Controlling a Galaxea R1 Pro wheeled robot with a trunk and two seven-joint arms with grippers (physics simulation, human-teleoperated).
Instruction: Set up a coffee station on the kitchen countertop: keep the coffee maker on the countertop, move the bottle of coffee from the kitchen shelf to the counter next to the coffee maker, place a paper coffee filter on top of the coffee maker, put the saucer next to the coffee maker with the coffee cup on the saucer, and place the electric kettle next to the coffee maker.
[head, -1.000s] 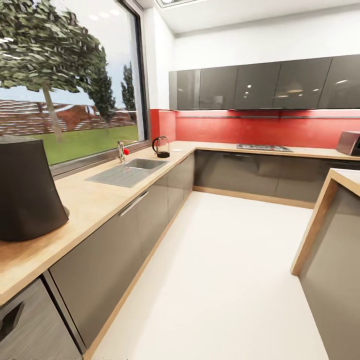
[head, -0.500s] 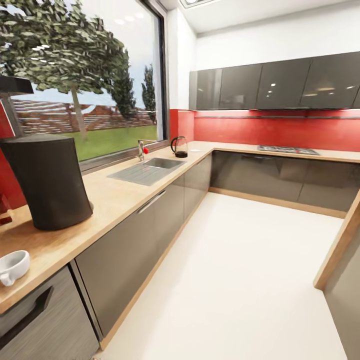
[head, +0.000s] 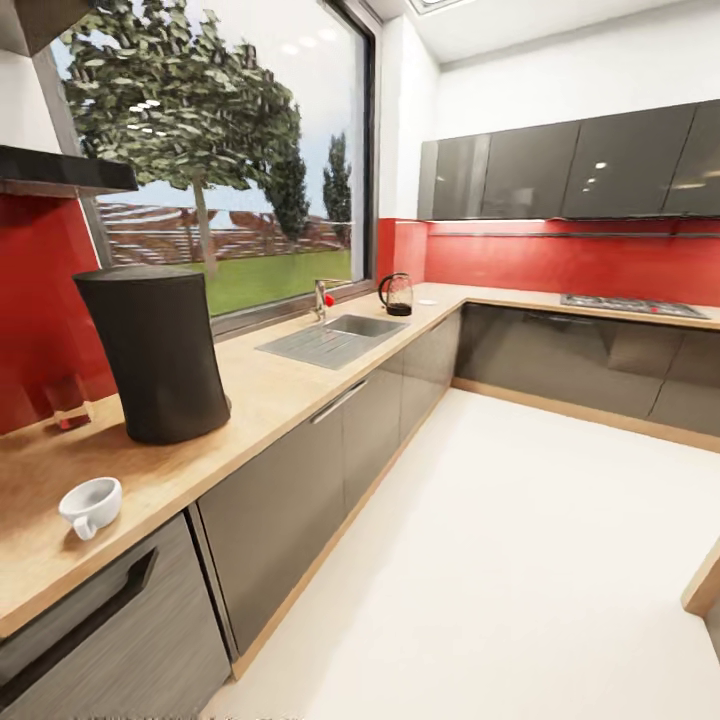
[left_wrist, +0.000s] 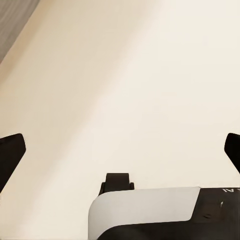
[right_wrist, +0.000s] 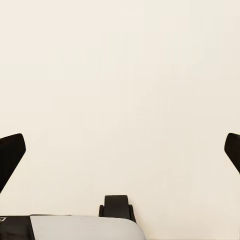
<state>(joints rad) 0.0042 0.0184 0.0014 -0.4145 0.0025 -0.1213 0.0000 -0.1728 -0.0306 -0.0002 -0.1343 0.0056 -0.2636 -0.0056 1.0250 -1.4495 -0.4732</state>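
The kitchen countertop (head: 290, 385) runs along the left under the window. On it stands a tall dark curved tower (head: 155, 352), shaped like the coffee maker; no carafe or switch shows from this side. The small white coffee cup (head: 90, 505) sits on the counter in front of it, near the edge, with no saucer under it. The dark glass electric kettle (head: 397, 295) stands far off in the counter's corner. The black kitchen shelf (head: 60, 172) hangs at upper left on the red splashback. My left gripper (left_wrist: 120, 150) and right gripper (right_wrist: 120, 150) are open over cream floor, holding nothing.
A steel sink (head: 335, 340) with a tap (head: 320, 298) is set in the counter mid-way. A hob (head: 635, 305) lies on the back counter under dark wall cabinets (head: 560, 175). A small reddish glass (head: 68, 402) stands by the splashback. A wooden corner (head: 705, 590) juts in at lower right.
The whole view has swung to the left, so the camera moved. The cup, the shelf and the red splashback have come into the picture. Nothing on the counter has shifted.
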